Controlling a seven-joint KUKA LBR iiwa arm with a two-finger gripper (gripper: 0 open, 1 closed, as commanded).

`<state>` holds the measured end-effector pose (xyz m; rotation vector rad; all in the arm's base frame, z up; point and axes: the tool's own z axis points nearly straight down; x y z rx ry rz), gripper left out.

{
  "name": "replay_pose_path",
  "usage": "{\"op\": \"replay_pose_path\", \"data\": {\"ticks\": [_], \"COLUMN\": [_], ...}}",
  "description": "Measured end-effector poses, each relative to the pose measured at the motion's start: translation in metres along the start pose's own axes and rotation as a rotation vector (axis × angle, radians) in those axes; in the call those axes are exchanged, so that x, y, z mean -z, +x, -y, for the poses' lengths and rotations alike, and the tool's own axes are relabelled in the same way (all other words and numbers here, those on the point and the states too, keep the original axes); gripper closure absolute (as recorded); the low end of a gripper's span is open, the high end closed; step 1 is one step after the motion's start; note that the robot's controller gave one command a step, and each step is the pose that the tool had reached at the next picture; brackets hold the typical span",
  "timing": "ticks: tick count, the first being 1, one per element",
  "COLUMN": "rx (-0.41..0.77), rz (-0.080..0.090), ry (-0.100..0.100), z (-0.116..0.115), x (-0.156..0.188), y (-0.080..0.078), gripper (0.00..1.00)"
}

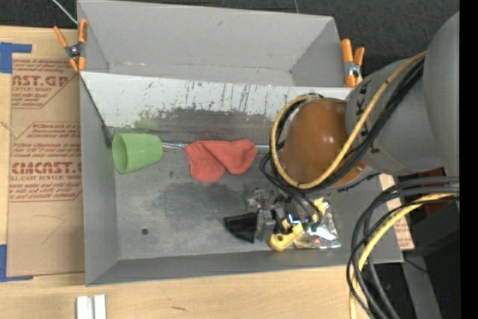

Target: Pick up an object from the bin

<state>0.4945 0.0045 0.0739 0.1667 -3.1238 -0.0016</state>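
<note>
The grey metal bin (149,235) holds few items. At the far left of the floor a green plastic cup (137,152) lies on its side against the back wall, mouth toward the left. To its right, a short gap from it and near the middle, sits a crumpled red cloth (219,158), also close to the back wall. Nearer the front edge and right of centre is the gripper's small black wedge-shaped finger (240,226). Just beside it on the right, the rest of the gripper (267,213) is down low at the floor, among dark cables; whether the claw is spread or pressed together cannot be told from this angle. Directly right of the gripper, touching or nearly so, is a yellow piece (282,240), lying against a clear packet (321,231) of small coloured contents in the front right corner. Above this cluster the arm's rounded orange cover (321,142) overhangs the bin's right side.
</note>
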Motion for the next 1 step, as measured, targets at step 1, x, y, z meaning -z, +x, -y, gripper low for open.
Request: {"op": "replay_pose_path", "data": {"ticks": [1], "rx": [-0.003], "rz": [0.003], "ry": [0.005], "z": [0.0078], "x": [0.2240], "y": [-0.0051], "gripper": [1.00]}}
